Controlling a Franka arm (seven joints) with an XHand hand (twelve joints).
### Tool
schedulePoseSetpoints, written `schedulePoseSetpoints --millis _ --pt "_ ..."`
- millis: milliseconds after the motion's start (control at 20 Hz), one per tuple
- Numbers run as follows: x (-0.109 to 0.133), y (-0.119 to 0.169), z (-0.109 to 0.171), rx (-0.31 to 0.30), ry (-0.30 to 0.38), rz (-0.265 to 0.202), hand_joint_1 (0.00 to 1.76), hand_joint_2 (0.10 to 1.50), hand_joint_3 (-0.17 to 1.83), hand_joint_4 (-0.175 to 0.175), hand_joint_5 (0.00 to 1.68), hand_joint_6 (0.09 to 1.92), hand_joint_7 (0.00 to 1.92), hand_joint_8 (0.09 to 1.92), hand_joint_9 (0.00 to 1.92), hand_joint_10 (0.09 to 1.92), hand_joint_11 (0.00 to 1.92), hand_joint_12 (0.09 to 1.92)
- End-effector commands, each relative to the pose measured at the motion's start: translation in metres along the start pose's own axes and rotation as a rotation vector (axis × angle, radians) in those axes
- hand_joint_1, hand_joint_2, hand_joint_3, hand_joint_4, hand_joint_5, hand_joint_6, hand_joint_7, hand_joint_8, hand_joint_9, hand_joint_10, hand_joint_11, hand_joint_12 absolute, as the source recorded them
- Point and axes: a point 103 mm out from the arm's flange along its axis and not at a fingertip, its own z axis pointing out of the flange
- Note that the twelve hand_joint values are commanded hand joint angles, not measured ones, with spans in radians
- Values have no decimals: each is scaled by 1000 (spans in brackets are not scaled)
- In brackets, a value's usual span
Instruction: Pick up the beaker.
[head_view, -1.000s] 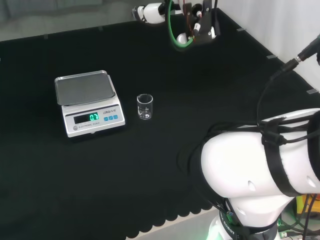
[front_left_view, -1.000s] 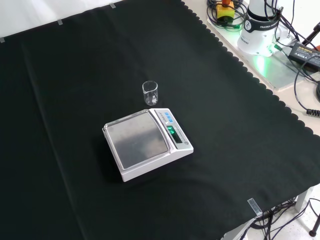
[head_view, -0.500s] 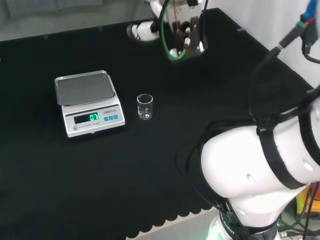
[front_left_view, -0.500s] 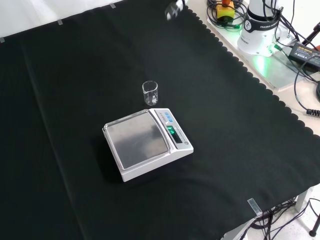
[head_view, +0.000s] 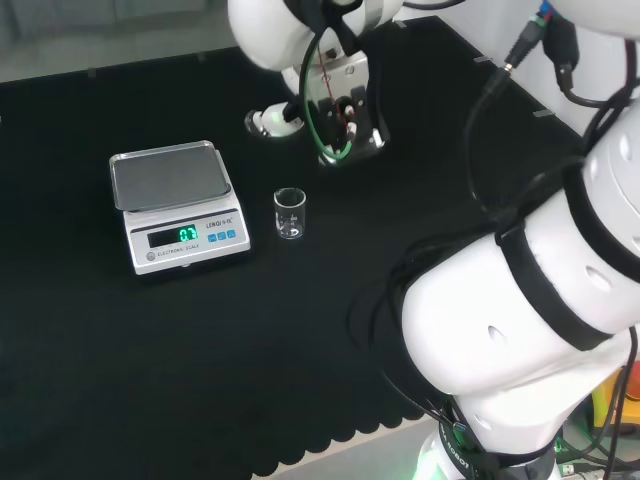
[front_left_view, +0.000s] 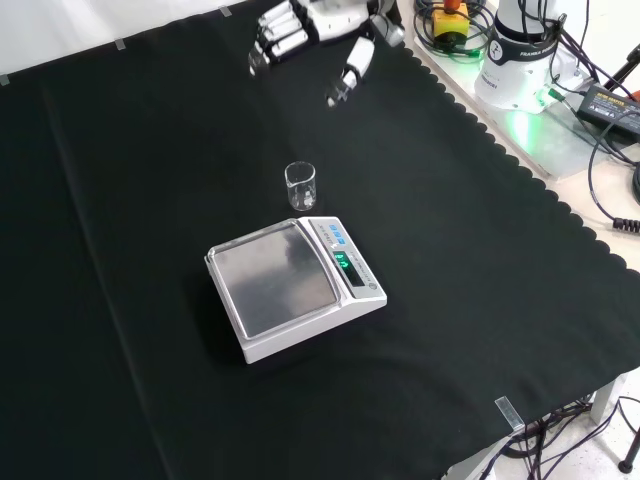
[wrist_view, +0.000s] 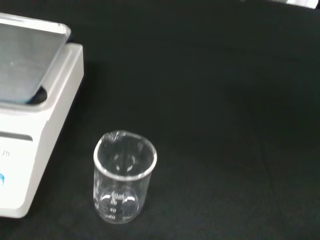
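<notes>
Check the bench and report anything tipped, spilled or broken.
Nothing stands out. The beaker stands upright and looks empty on the black cloth, beside the scale, apart from it. The hand hovers open above the cloth.

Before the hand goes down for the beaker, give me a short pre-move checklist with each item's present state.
1. Beaker upright on the cloth: ok.
2. Beaker apart from the scale, gap between them in the wrist view: ok.
3. Hand open, fingers straight: ok.
4. Hand holds nothing: ok.
5. Cloth around the beaker free of other ware: ok.
6. Beaker empty: looks so in the wrist view, otherwise cannot tell.
</notes>
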Motion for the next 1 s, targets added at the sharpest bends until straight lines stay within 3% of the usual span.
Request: schedulePoseSetpoints --millis 50,350,550,800,850,900,1000 --pt "16 12 26 -23 -9 25 287 911 236 -33 221 87 44 794 249 871 202 1500" --pt "10 9 53 -66 19 106 288 911 235 -37 222 87 35 797 239 876 185 1505" --pt "3 9 73 -60 66 126 290 911 234 -41 225 87 33 802 236 883 175 1511" --pt "4 10 90 -50 101 122 293 912 233 -43 226 87 31 810 234 891 171 1517" --pt "-1 12 95 -17 139 119 294 912 233 -43 226 87 31 812 234 893 171 1517" --pt "-3 14 99 -19 160 71 294 912 233 -44 226 87 31 813 234 894 171 1518" --pt "2 17 104 -7 116 66 294 912 233 -44 227 87 30 816 235 897 171 1519"
